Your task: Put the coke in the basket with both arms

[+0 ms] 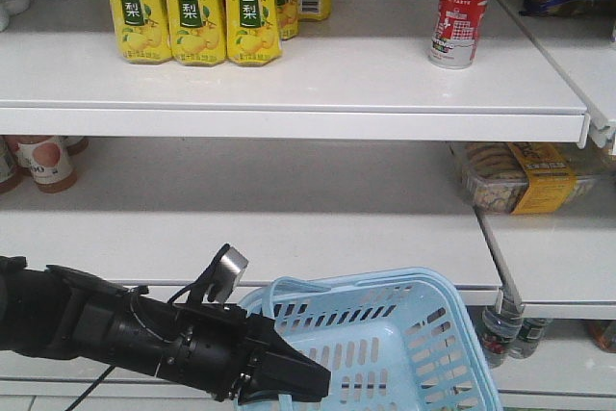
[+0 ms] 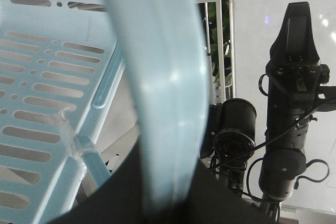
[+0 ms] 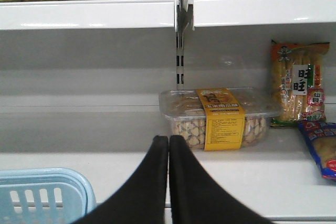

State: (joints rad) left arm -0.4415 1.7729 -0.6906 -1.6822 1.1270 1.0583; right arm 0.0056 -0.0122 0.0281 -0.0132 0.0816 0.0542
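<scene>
Coke (image 1: 466, 7) on shelf (image 1: 289, 84), above right fingers (image 3: 155, 184)

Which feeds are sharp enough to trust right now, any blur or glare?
Exterior front-facing: evenly lit and sharp, coke label readable. Left wrist-mounted: basket handle is close to the lens, a blurred band hiding the centre; right arm behind is crisp. Right wrist-mounted: sharp, shut right hand dark, faint sheen on the clear snack box.

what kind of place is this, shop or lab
Probably a shop, or a mock-up of one: white shelves stocked with yellow drink bottles, a coke and packaged snacks, plus a basket.
</scene>
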